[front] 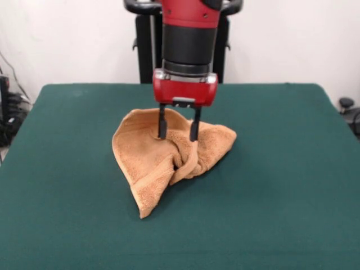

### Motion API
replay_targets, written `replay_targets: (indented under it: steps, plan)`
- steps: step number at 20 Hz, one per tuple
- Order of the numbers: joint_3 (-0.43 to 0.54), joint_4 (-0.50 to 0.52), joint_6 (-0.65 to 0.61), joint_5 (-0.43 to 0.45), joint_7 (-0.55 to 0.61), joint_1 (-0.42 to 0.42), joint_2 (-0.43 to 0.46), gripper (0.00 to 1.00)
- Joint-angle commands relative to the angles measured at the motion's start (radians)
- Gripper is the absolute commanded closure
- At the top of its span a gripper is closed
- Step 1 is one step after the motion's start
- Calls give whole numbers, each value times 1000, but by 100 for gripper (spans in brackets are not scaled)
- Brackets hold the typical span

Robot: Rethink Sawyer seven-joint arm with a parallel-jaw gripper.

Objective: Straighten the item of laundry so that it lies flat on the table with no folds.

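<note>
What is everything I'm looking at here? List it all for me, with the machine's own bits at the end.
towel: one, orange-tan, crumpled and folded near the middle of the table, one corner pointing toward the camera.
table: one, dark green top, filling most of the picture.
wall: white, behind the table.
cables: a dark tangle, off the table's left edge in the picture.
dark object: one, small, off the table's right edge; too little shows to say what it is.
pedestal: one, black, at the table's far side.
arm: one, red and black, coming down from above over the towel.
gripper: one, red body with two black fingers set apart, tips down, still above the towel.
</note>
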State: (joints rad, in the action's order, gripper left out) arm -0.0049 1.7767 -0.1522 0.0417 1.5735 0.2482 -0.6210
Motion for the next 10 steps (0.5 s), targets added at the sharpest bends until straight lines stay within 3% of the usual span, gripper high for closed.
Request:
replay_targets:
  steps: [1, 10]
  plan:
    - [79, -39, 118, 63, 119, -32, 89, 0]
    - [48, -92, 205, 60, 152, -82, 193, 0]
